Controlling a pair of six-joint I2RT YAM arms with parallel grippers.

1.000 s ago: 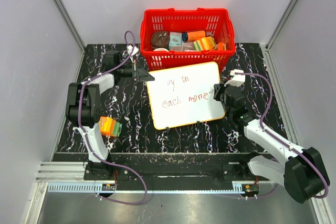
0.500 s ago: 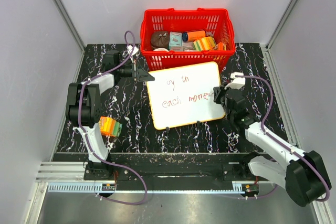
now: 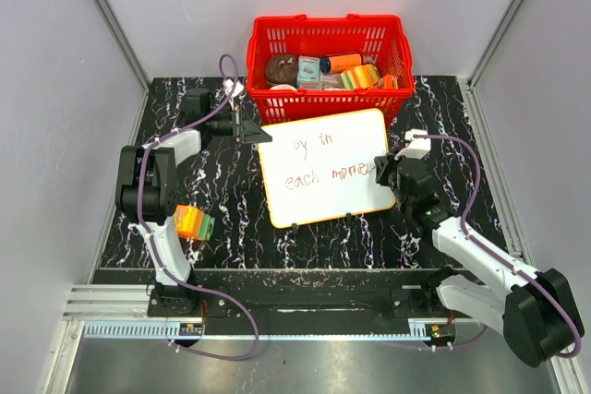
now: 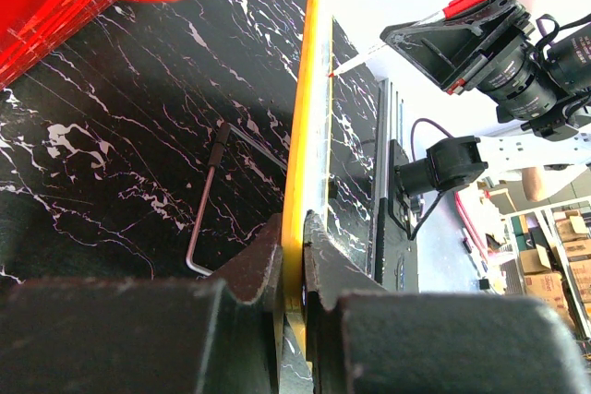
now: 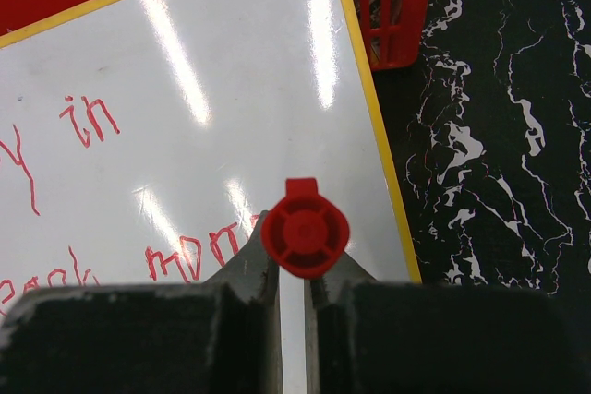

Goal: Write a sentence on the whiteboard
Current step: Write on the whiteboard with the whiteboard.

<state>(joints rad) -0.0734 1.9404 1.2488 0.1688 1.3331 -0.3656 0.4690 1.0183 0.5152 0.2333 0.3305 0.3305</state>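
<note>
The whiteboard (image 3: 328, 191) stands tilted on the black marbled table, its orange-yellow rim (image 4: 303, 117) edge-on in the left wrist view. My left gripper (image 4: 294, 244) is shut on that rim at the board's far-left corner (image 3: 261, 136). The sentence (image 3: 314, 161) shows as thin red words in two lines, with "in" (image 5: 89, 122) above and the last letters (image 5: 199, 256) below. My right gripper (image 5: 294, 269) is shut on a red marker (image 5: 305, 230), held at the right end of the lower line (image 3: 379, 171). The marker tip (image 4: 343, 65) touches the board.
A red basket (image 3: 328, 39) with several items stands just behind the board. An orange and green box (image 3: 194, 222) lies by the left arm. A thin metal stand leg (image 4: 205, 200) rests on the table behind the board. Grey walls close in both sides.
My right gripper with the marker has shifted a little along the end of the lower line, toward the near edge. The left arm and the board have not moved.
</note>
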